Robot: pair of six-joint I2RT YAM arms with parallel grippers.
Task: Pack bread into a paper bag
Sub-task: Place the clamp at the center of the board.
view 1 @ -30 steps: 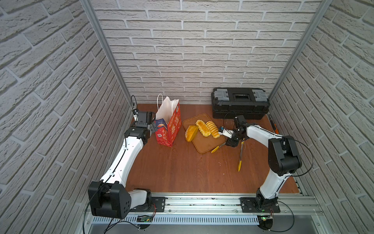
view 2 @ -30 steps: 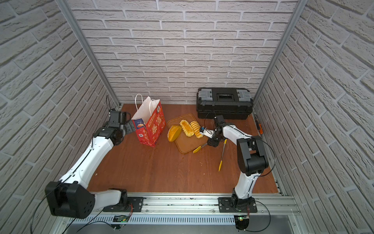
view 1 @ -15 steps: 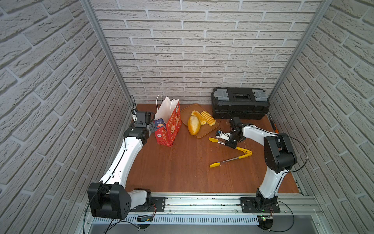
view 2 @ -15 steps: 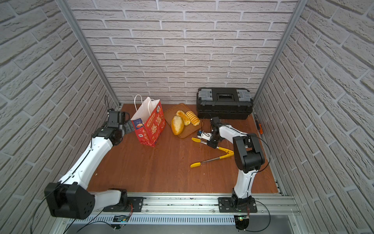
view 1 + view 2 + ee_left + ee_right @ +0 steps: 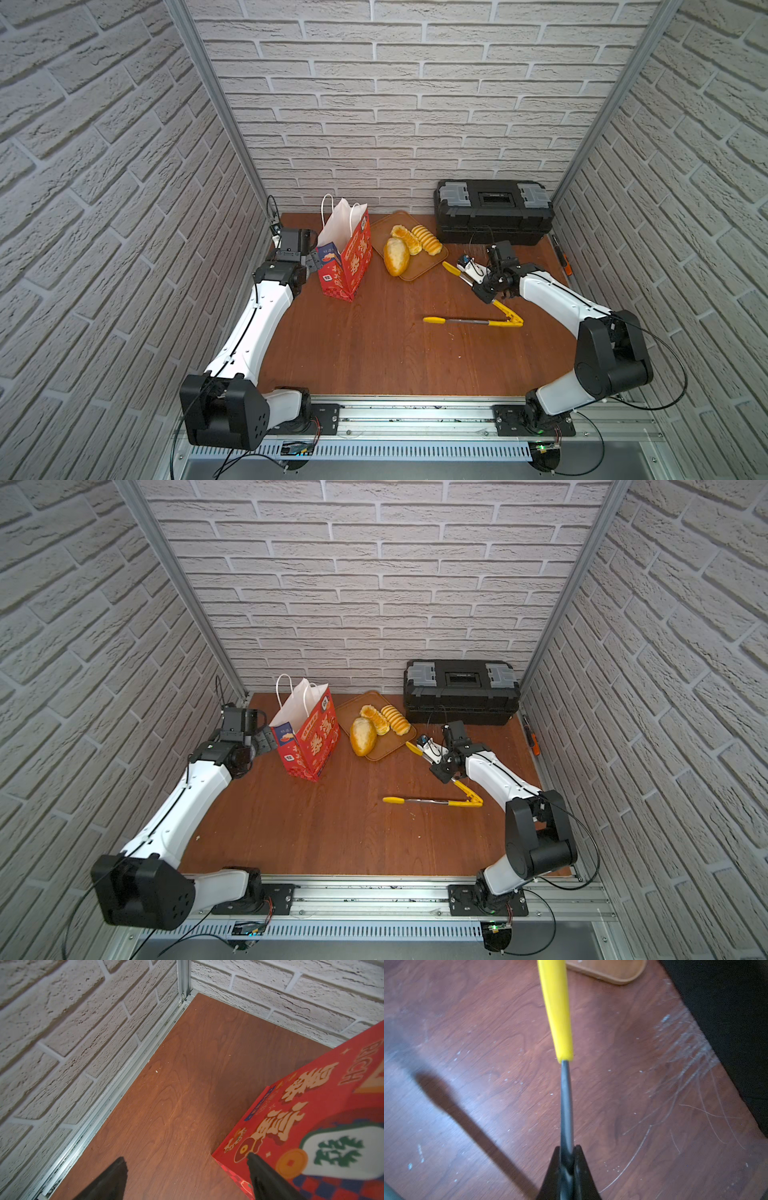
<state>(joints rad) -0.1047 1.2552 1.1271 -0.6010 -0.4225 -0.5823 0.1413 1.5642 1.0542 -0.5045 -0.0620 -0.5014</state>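
three bread pieces [image 5: 395, 261] on wooden tray [image 5: 420, 272], near upright paper bag [image 5: 348, 259]; bag inside hidden, none seen packed. right fingers [image 5: 583, 1172] clamped on one arm of tongs [image 5: 556, 1012]; left fingers [image 5: 264, 1178] spread wide, one touching bag. all visible bread yet to pack

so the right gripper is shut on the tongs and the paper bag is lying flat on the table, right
Not flat: the paper bag stands upright on the table, as both top views show. The right gripper is shut on the tongs.
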